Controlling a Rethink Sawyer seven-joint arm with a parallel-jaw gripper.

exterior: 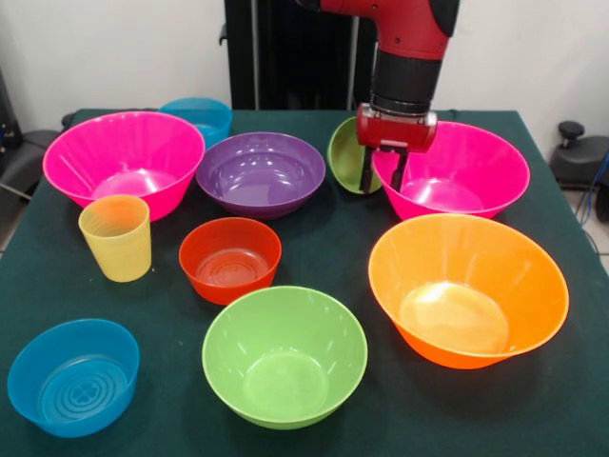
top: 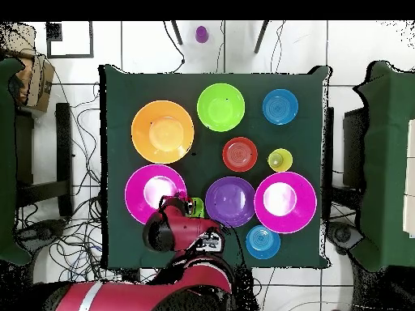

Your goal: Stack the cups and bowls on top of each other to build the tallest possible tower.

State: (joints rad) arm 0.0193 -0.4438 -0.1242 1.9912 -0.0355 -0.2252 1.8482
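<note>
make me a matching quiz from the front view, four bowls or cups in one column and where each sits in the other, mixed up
Things:
1. yellow cup
2. purple bowl
3. orange bowl
4. small lime green bowl

Places:
A. tilted on its side, at the end effector, against a pink bowl
B. between the two pink bowls
C. near right of the table
D. left side, in front of the other pink bowl

Pairs: 1-D, 2-B, 3-C, 4-A

Dark green table (exterior: 314,257), tiled floor with cables (top: 81,251), small purple object (top: 201,33) beyond it
</note>
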